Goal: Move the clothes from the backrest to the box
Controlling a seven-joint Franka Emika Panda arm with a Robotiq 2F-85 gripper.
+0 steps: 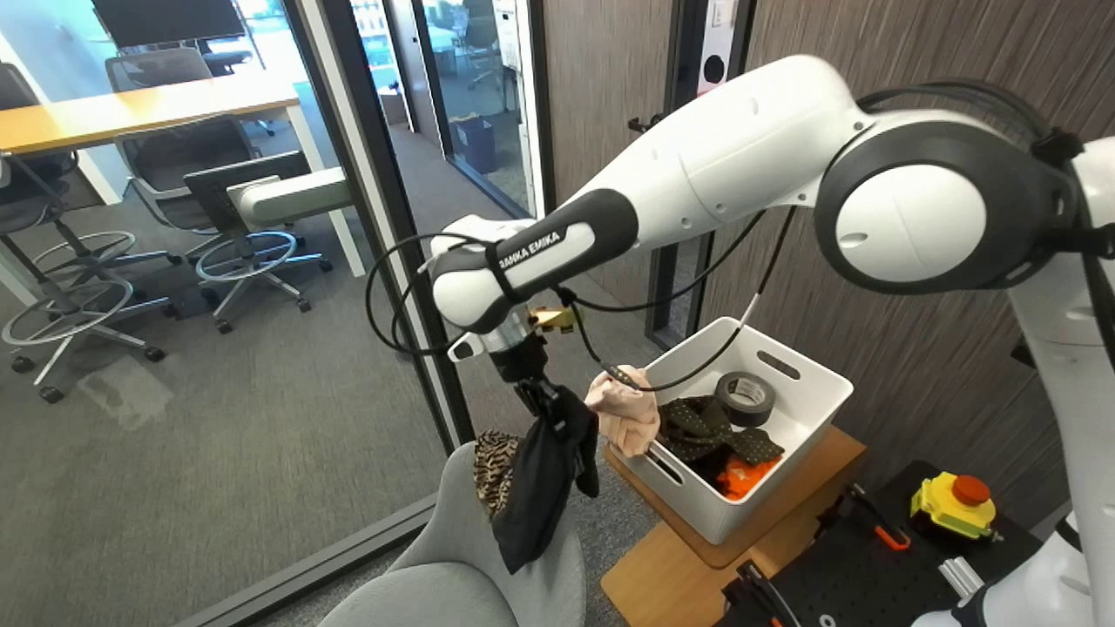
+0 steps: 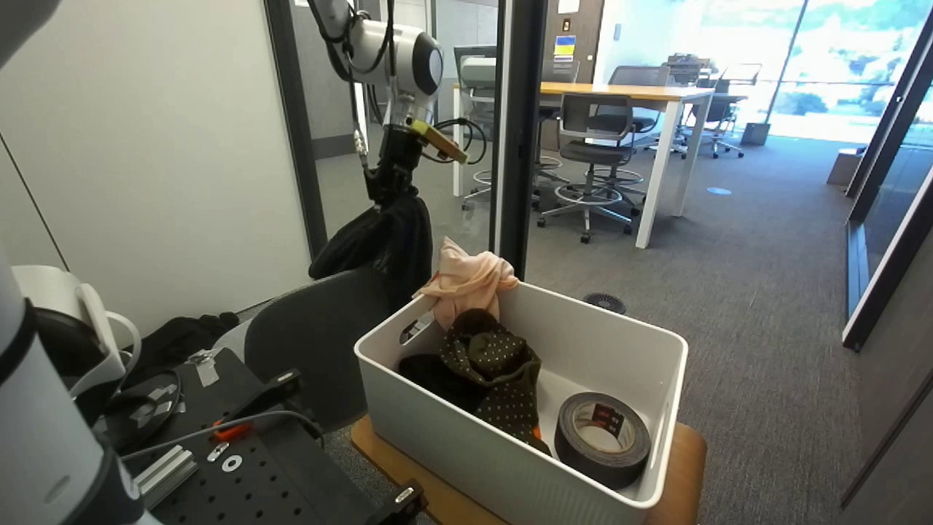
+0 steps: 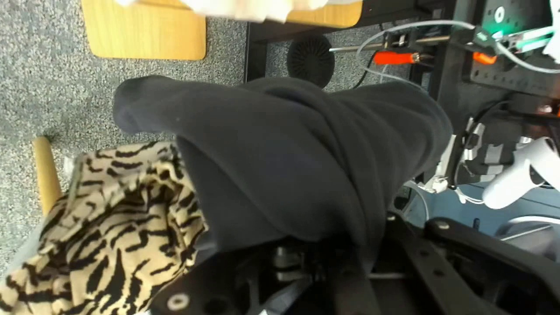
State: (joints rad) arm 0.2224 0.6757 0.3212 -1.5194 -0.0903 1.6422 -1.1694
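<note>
My gripper (image 1: 547, 407) is shut on a black garment (image 1: 538, 496), over the chair's grey backrest (image 1: 566, 570). In an exterior view, the gripper (image 2: 390, 193) holds the bunched garment (image 2: 408, 233), which hangs against the backrest (image 2: 313, 343). In the wrist view the garment (image 3: 280, 166) covers the fingertips. A tiger-print cloth (image 1: 495, 470) lies over the backrest beside it and shows in the wrist view (image 3: 122, 249). The white box (image 1: 823, 396) stands beside the chair. It holds a dotted dark green cloth (image 2: 496, 364) and an orange cloth (image 1: 747, 477). A pink cloth (image 1: 625, 414) hangs over its rim.
A roll of black tape (image 2: 603, 440) lies in the box. The box stands on a wooden stool (image 1: 841, 448). A black perforated plate with tools (image 2: 240, 481) and a yellow emergency stop (image 1: 954, 503) are near the robot base. A glass wall frame (image 1: 383, 200) stands behind the chair.
</note>
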